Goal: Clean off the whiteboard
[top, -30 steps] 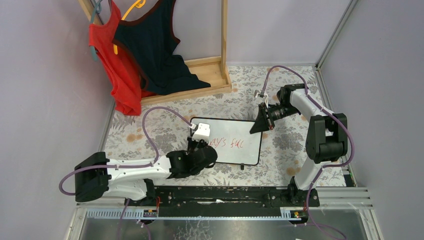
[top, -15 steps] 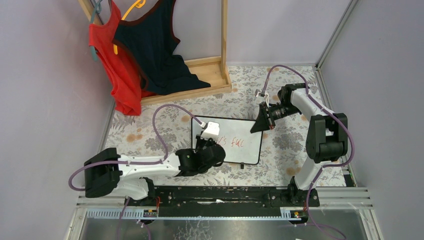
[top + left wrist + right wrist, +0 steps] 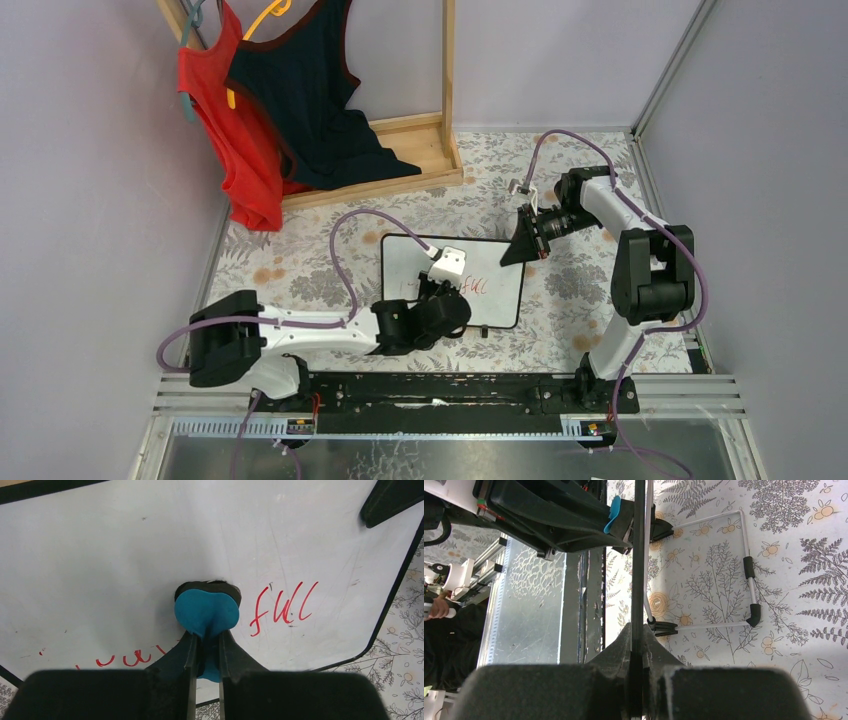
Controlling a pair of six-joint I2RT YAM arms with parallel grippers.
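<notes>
At the far left a red tank top and a dark tank top hang from a wooden rack at the back of the table, which has a floral cover. The left arm reaches in over the whiteboard, which sits at the middle of the table. The left fingers are clamped on a blue eraser, whose dark pad presses against the white surface. Faint red strokes show below and left of the eraser, and the red word "full" stands just right of it. The right fingers are closed tight on the whiteboard's far right edge, near its upper corner.
</notes>
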